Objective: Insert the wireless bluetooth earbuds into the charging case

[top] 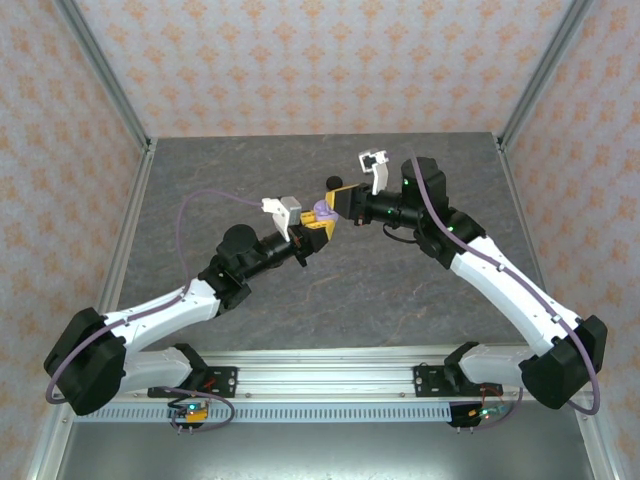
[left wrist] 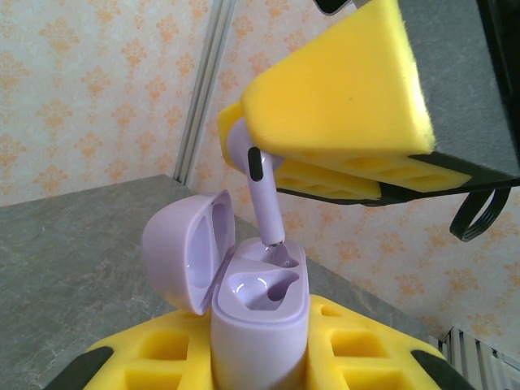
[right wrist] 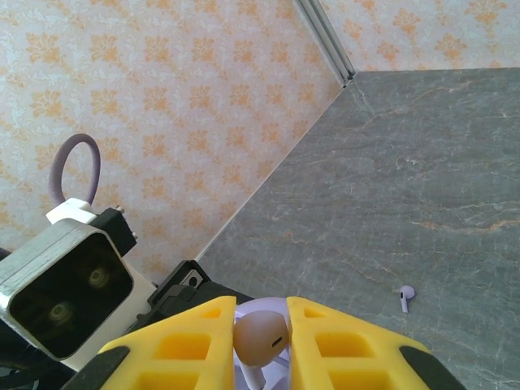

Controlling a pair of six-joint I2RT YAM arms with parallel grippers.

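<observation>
L gripper [left wrist: 262, 364] squeezes the lilac case [left wrist: 258, 329], lid open at 9 o'clock. R gripper [right wrist: 262, 341] pinches a lilac earbud [left wrist: 265, 195], stem tip at the slot, 12 o'clock. The stem leans, so a crooked push could jam it or pop it out. 2nd bud [right wrist: 406, 297] lies on the table.

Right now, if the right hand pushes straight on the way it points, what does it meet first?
The open pale lilac plastic charging case: the lilac stemmed earbud in the right hand has its stem tip at a socket, seemingly touching.
</observation>
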